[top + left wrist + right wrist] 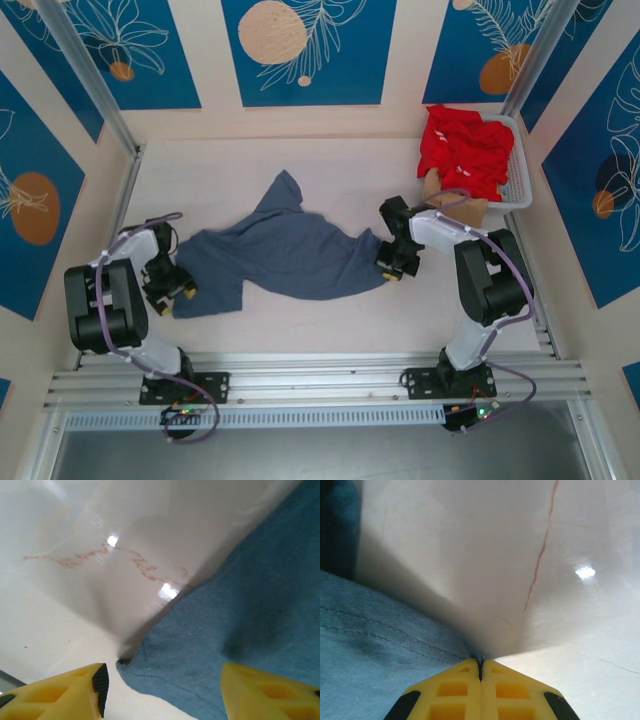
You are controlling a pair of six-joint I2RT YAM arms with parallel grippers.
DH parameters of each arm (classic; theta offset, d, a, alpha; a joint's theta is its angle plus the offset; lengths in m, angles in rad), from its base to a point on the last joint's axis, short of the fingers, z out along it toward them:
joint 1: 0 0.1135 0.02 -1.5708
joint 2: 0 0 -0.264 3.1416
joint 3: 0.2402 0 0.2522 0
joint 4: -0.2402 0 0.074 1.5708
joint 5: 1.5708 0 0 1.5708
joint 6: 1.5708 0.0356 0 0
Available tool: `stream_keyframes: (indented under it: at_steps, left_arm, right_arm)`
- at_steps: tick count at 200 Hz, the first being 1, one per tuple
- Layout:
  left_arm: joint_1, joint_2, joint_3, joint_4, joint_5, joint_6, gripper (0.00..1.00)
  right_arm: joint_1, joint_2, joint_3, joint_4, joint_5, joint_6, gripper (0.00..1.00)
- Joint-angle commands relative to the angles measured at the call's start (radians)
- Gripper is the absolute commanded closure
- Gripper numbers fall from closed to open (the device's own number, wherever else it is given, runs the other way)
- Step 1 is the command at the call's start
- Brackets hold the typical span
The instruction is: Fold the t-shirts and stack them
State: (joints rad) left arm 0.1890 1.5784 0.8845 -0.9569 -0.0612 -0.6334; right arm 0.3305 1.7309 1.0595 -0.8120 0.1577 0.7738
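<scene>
A slate blue-grey t-shirt (285, 255) lies crumpled and spread across the middle of the table. My left gripper (180, 290) is at its left end. In the left wrist view the gripper (162, 692) is open, its yellow fingers (80, 692) straddling a hemmed corner of the shirt (240, 620) that rests on the table. My right gripper (392, 272) is at the shirt's right tip. In the right wrist view it (481, 662) is shut, with the stitched hem (380, 650) running into the closed tips. Bright red t-shirts (462, 148) are piled in the basket.
The white plastic basket (518, 188) stands at the back right corner, with a tan item (438, 188) at its near left side. Metal frame posts rise at both back corners. A rail (320, 380) runs along the near edge.
</scene>
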Motion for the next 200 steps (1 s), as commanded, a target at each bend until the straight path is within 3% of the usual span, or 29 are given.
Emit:
stream_keyframes:
  at_steps: [1,25,50,67,123,173,200]
  left_arm:
    - [0.005,0.045,-0.034,0.065,0.057,-0.042,0.43]
    - [-0.013,0.1,-0.03,0.146,0.116,-0.068,0.54]
    - [-0.043,0.129,0.001,0.169,0.137,-0.083,0.84]
    - [-0.051,0.088,0.016,0.166,0.137,-0.096,1.0]
    - [-0.065,-0.075,0.265,0.062,0.144,-0.17,1.0]
    - [-0.07,-0.165,0.611,0.08,0.134,-0.339,1.0]
    - [-0.071,-0.203,0.825,0.049,0.098,-0.358,1.0]
  right_arm:
    - [-0.008,-0.031,0.017,-0.038,0.006,0.014,1.0]
    - [-0.008,-0.046,0.016,-0.039,-0.004,0.018,1.0]
    - [-0.011,-0.077,0.016,-0.036,-0.006,0.022,1.0]
    - [-0.014,-0.105,0.028,-0.035,-0.01,0.023,1.0]
    - [-0.036,-0.228,0.199,-0.003,-0.063,-0.001,1.0]
    - [-0.075,-0.285,0.467,0.033,-0.083,-0.009,1.0]
    - [-0.08,-0.352,0.56,0.089,-0.095,-0.035,1.0]
